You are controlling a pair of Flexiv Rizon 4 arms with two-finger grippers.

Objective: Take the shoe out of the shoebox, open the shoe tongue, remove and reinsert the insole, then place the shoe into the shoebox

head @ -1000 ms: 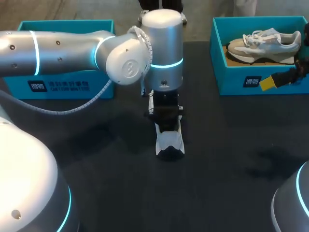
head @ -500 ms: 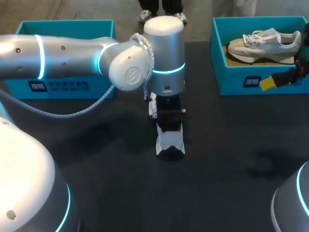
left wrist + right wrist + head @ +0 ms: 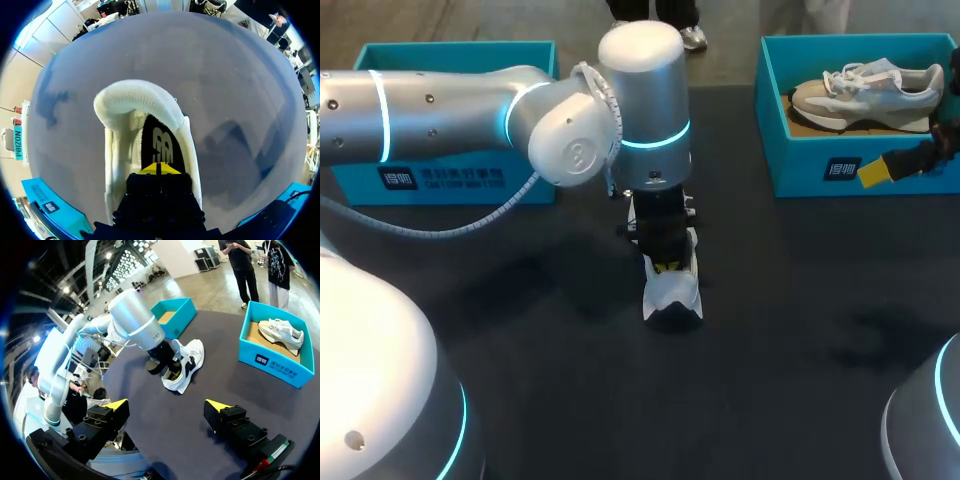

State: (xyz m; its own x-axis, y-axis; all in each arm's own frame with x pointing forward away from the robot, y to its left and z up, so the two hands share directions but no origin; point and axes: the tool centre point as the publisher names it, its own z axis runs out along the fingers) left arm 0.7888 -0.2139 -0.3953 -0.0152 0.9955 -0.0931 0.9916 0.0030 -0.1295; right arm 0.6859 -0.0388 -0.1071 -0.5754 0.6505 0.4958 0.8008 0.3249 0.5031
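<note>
A white shoe with black trim lies on the dark table's middle, also seen ahead of the right gripper. My left gripper comes down into its opening. In the left wrist view its yellow tips are pressed together, shut, on the black insole inside the shoe; nothing shows between them. My right gripper is open and empty, well short of the shoe; in the head view it sits at the right edge, in front of the right shoebox.
The right teal shoebox holds a second pale shoe. Another teal box stands at the back left, partly behind my left arm. The dark tabletop in front of the shoe is bare.
My left arm shifted left a little, and its yellow tips now show inside the shoe's opening. The shoe and my right arm have not moved.
</note>
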